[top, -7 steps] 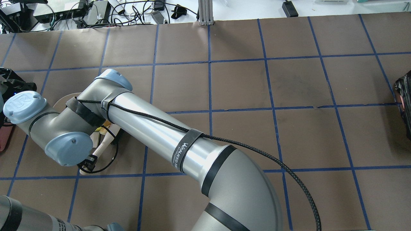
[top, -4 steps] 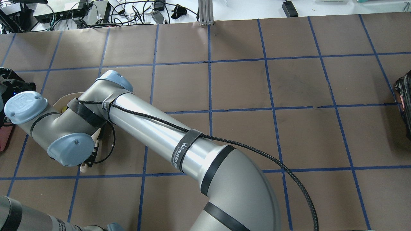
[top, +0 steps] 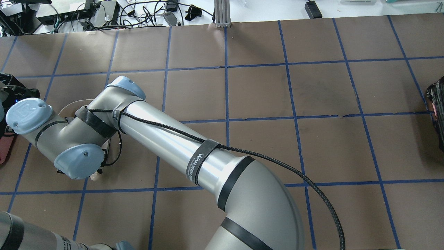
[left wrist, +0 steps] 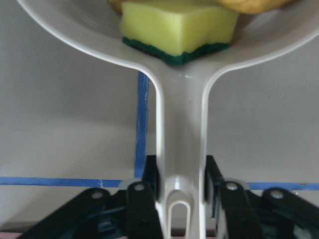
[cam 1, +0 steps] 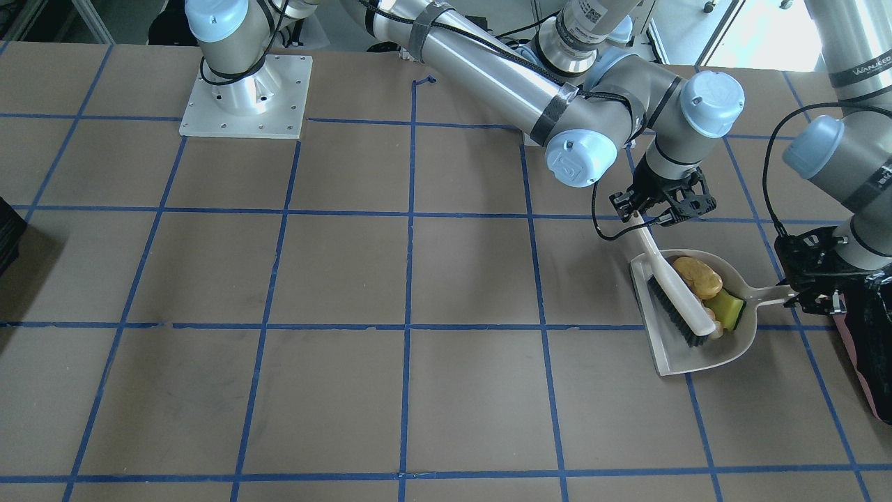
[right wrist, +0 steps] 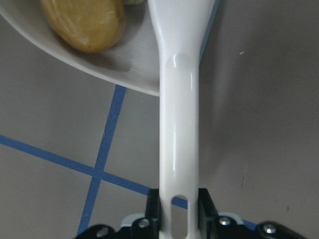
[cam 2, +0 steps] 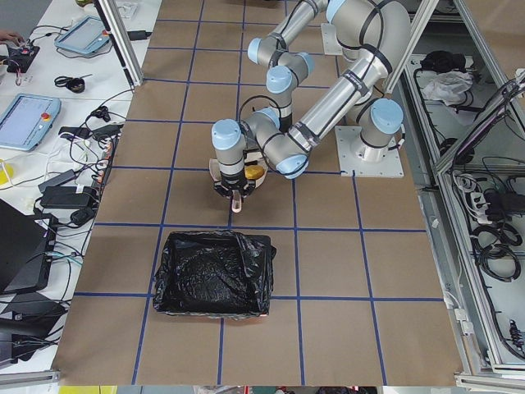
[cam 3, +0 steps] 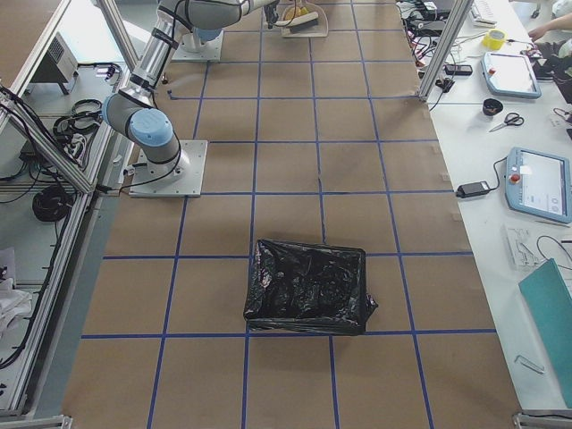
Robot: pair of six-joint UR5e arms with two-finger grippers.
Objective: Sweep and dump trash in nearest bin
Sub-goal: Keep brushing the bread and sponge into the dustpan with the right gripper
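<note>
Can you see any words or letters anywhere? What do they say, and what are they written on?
"WANUEED": on the black strap around the right arm; the smaller letters after it are too blurred to read.
"UR": a logo on the blue joint cap of the same arm.
Sticker on the left arm: the print is too small to read.
Dustpan and brush: no writing shows.

From overhead my right arm covers nearly the whole dustpan. Just a sliver of rim peeks out, and the trash is completely under it. Front view's edge chops the bin off partway. My right wrist cam loses the brush head past the top edge.
</note>
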